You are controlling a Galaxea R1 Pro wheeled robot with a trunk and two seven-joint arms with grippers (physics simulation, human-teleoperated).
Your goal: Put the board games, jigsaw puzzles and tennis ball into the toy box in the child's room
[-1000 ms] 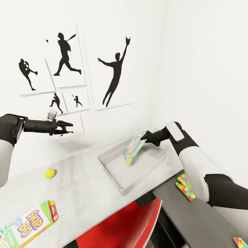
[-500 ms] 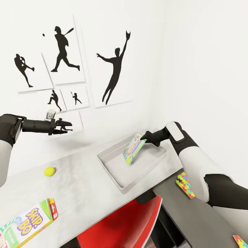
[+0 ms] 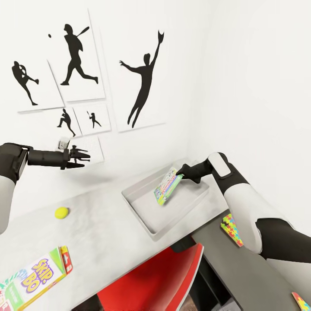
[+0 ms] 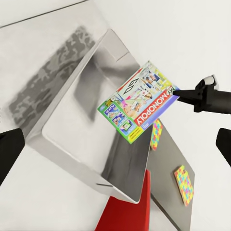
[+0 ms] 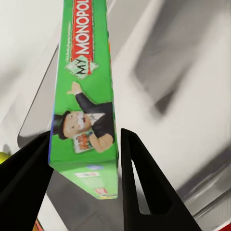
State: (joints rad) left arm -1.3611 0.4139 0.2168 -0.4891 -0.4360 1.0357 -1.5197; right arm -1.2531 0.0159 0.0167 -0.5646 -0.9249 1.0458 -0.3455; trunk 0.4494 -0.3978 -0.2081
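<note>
Head view. Toy box (image 3: 142,203): grey tray on the counter (image 3: 103,233), taken here as landmark. Right pincer (image 3: 180,175): above the tray's far corner, clamped on one end of a pale green board game (image 3: 166,186), which hangs tilted over the tray interior; whether its low end touches the tray floor is unclear. Tennis ball (image 3: 61,212): on the counter, well apart from the tray toward the robot's left. SKIP-BO box (image 3: 32,280): on the counter further from the tray than the ball, cut off by the picture edge. Jigsaw puzzle (image 3: 232,230): on the lower dark unit beside the tray, partly hidden by the right arm; a second puzzle (image 3: 301,301) is cut off at the corner. Left pincer (image 3: 80,156): in the air near the wall, well apart from the tray, fingers wide open, holding nothing. Red chair (image 3: 151,280): below the tray.

Left wrist view. Tray (image 4: 67,139) under the held Monopoly box (image 4: 139,103); both puzzles beyond it.

Right wrist view. Both fingers (image 5: 139,183) pressing the box's green edge (image 5: 86,96); tray floor blurred behind.
</note>
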